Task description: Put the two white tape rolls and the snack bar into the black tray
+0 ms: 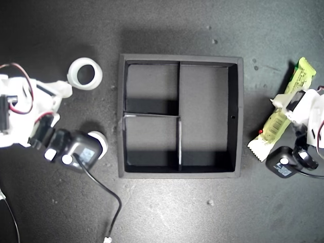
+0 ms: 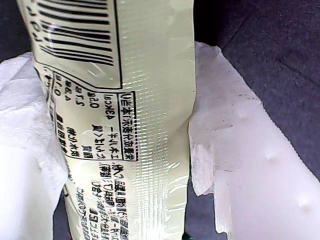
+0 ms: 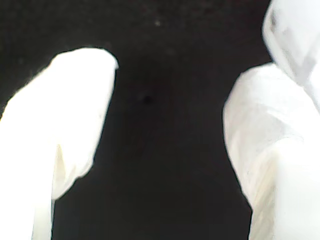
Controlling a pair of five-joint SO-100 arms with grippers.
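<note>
The snack bar, pale yellow-green with a barcode, lies slanted on the dark mat at the exterior view's right, outside the black tray. My first gripper is shut on its middle; the first wrist view shows the snack bar's wrapper pressed between the white fingers. One white tape roll lies at the exterior view's left, just beyond my second gripper, which is open with only mat between its fingers. A second white tape roll is half hidden under that arm's camera. All the tray's compartments are bare.
A black cable trails from the second arm's camera toward the exterior view's bottom. Red wires loop over that arm. Small specks dot the mat around the tray.
</note>
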